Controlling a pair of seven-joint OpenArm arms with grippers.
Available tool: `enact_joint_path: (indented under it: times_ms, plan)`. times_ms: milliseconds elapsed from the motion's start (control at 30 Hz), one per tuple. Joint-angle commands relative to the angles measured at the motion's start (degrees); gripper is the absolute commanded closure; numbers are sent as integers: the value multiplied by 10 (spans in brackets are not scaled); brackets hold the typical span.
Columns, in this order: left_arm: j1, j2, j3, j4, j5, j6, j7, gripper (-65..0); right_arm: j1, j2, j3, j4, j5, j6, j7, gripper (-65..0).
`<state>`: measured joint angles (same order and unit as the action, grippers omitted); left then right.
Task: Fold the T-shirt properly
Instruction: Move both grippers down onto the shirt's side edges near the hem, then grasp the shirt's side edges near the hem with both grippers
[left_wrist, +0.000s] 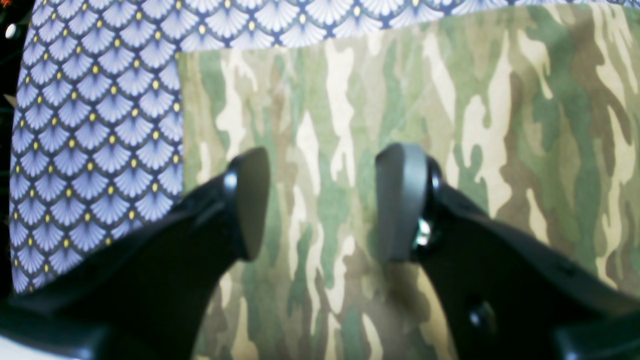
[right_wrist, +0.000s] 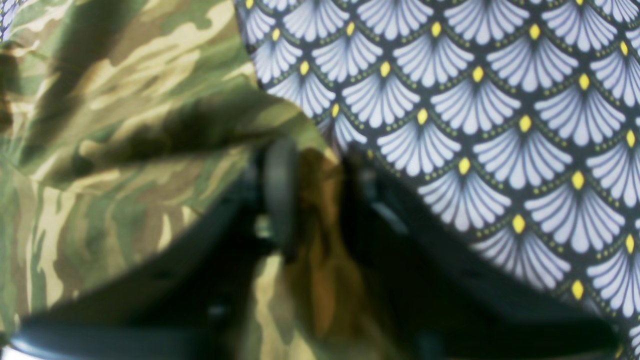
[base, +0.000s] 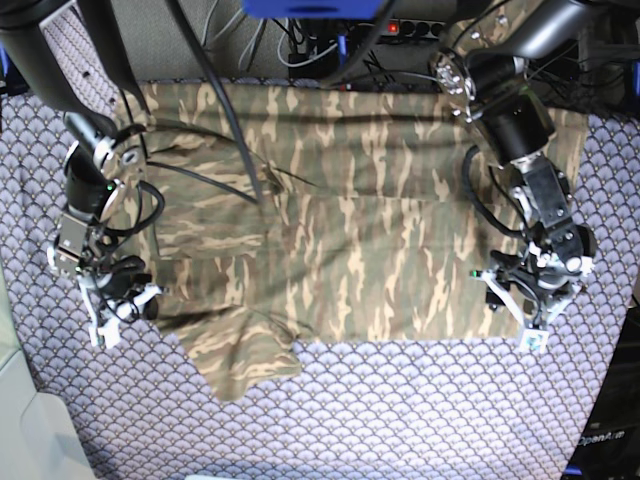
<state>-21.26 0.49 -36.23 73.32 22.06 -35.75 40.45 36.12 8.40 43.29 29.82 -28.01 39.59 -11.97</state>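
Two wrist views, T-shirt (right_wrist: 125, 125) bunched between right jaws, left jaws apart.

A purple-grey fan-scale cloth (base: 400, 410) with small yellow dots covered the counter (base: 40, 440), whose pale bare corner showed at seven o'clock. At twelve o'clock, dark cables (base: 310, 45) tangled beside a power strip (base: 415, 28) with a red light. Lighting was even and soft.

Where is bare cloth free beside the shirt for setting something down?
Bare table cloth runs along the near edge below the T-shirt, right of its drooping sleeve. A narrower strip lies beyond the right gripper. It is crowded around the left gripper over the shirt's corner, and at the back where cables hang.
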Motion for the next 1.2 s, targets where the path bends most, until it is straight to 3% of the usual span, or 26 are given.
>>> enact_joint_path:
  times_ms: [0,100,367,767,900,1167]
  plan:
    - [-14,-4,1,13,-6,3,-11,-332,0,0,-3,0,-10,4,-23,-61]
    - [-14,-5,1,13,-6,3,-11,-332,-2,0,-3,0,-10,4,-23,0]
    - [-16,-5,1,14,-6,4,-13,-332,-2,10,-3,5,-10,4,-24,0]
    - [-16,-4,0,14,-5,5,-40,-332,-48,-8,-2,133,-9,4,-28,0]
    - [-16,-5,0,10,-6,45,-43,-332,-50,-8,-2,133,-9,4,-28,0]
    - [-23,-5,5,-48,-6,104,-131,-337,-50,-8,-2,133,-10,4,-28,0]
